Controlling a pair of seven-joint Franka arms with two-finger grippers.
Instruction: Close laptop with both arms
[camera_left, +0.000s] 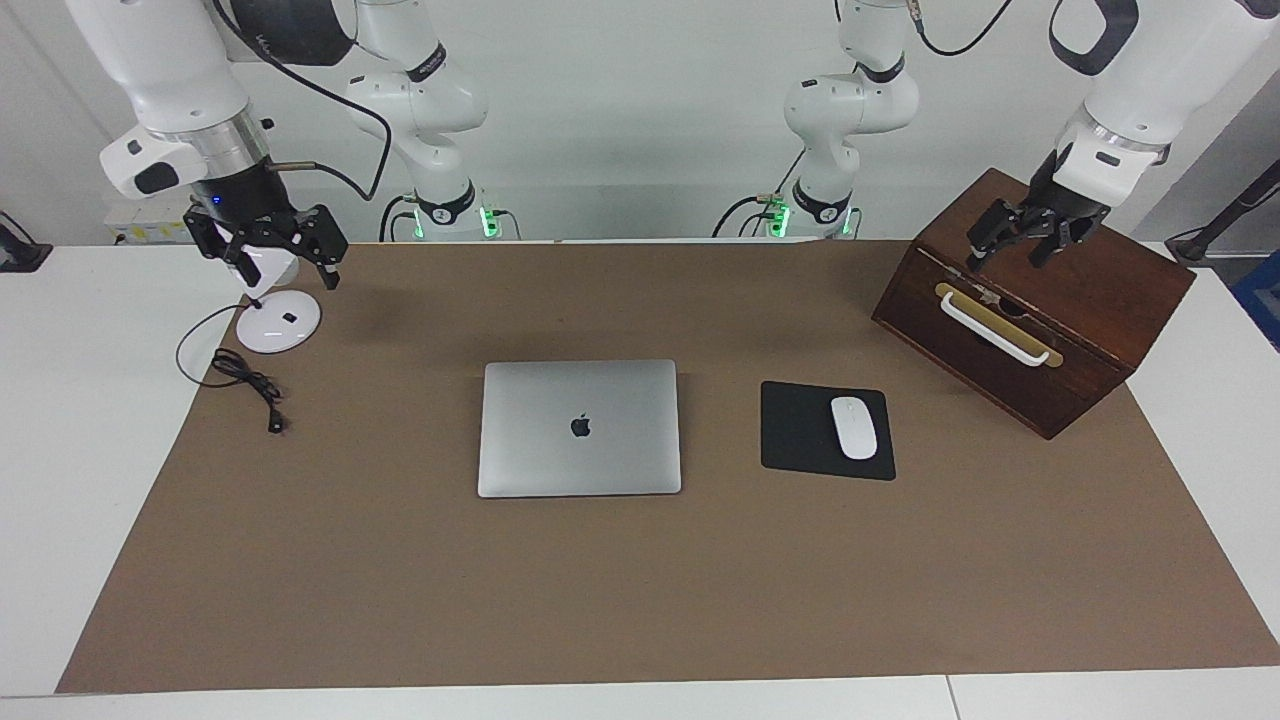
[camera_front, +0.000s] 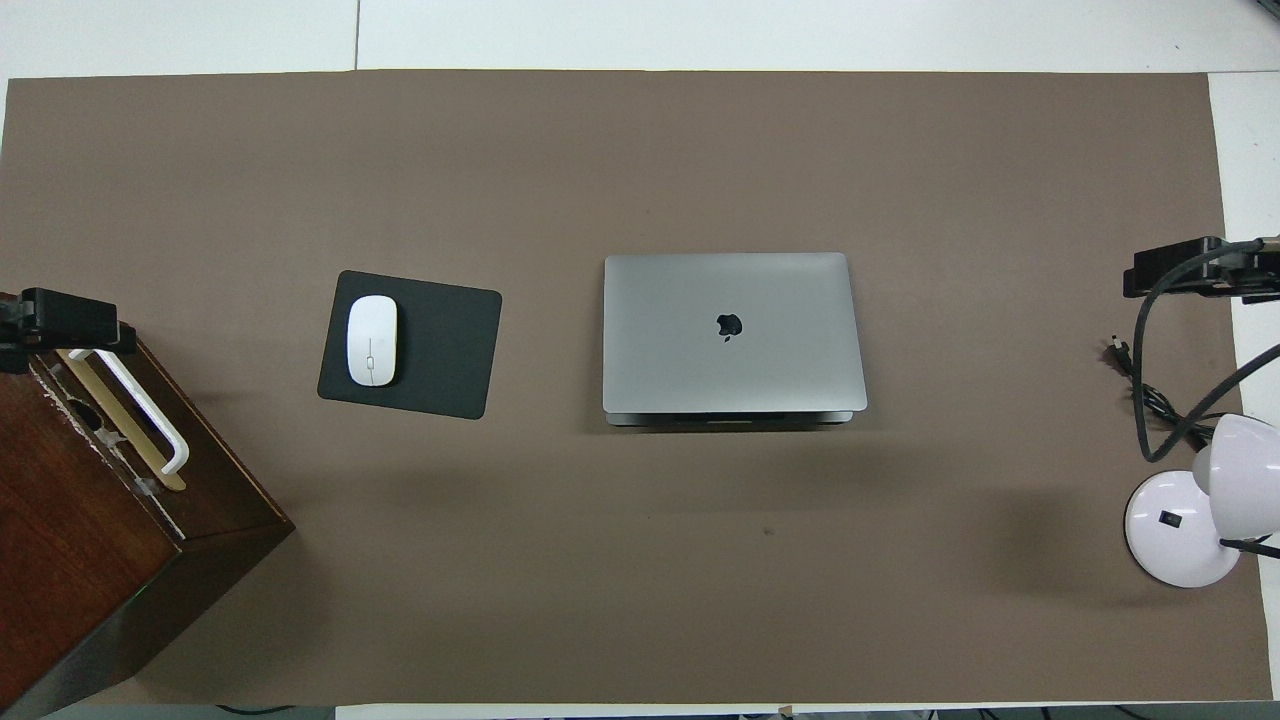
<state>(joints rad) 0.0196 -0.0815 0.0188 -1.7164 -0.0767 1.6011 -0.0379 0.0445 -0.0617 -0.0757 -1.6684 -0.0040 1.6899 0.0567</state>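
The silver-grey laptop lies shut and flat in the middle of the brown mat, its apple logo facing up; it also shows in the overhead view. My left gripper is open and empty, raised over the wooden box at the left arm's end; its black tip shows in the overhead view. My right gripper is open and empty, raised over the white lamp at the right arm's end; it also shows in the overhead view. Both grippers are well apart from the laptop.
A dark wooden box with a white handle stands at the left arm's end. A black mouse pad with a white mouse lies beside the laptop. A white lamp base and a black cable lie at the right arm's end.
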